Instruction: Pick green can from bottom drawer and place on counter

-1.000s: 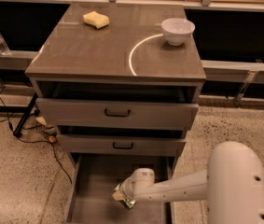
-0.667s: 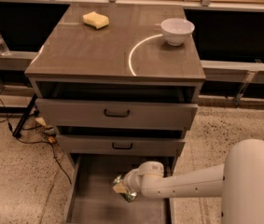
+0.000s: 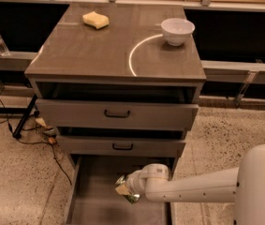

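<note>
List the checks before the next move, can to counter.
1. The gripper is over the bottom drawer: ok.
2. The green can is at the gripper: ok.
3. Grasp is firm: cannot tell.
4. Clearance past the pulled-out middle drawer above it: cannot tell.
5. Bare spot on the counter between the sponge and the bowl: ok.

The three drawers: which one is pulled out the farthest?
The bottom drawer, with its flat grey floor showing; the pincer is over it at the green can. Both handled drawers above are barely out.
</note>
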Controlling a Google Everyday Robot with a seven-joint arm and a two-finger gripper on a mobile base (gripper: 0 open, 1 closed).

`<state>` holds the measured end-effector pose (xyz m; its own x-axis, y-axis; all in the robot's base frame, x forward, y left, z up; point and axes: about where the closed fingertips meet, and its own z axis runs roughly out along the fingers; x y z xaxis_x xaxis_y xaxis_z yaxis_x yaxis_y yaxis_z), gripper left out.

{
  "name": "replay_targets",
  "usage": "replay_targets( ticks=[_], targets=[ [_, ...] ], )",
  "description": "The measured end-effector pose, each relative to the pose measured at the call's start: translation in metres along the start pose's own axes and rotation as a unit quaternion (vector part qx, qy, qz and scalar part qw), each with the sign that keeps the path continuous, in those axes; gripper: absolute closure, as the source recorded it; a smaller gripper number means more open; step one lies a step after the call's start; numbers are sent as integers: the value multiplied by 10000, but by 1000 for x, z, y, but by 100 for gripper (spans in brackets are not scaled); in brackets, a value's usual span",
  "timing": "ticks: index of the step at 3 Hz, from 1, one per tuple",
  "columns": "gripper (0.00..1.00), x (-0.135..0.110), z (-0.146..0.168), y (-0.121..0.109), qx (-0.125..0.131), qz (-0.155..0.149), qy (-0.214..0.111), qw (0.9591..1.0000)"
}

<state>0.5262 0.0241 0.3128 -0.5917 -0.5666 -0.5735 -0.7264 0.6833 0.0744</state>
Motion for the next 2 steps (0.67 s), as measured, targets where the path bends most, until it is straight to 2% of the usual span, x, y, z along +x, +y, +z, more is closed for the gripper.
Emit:
replay_targets(
  ticks=[1, 2],
  targets=[
    [100, -7, -51, -4, 69, -156, -169, 9997],
    [100, -41, -145, -9, 278, -576, -562, 9964]
  ],
)
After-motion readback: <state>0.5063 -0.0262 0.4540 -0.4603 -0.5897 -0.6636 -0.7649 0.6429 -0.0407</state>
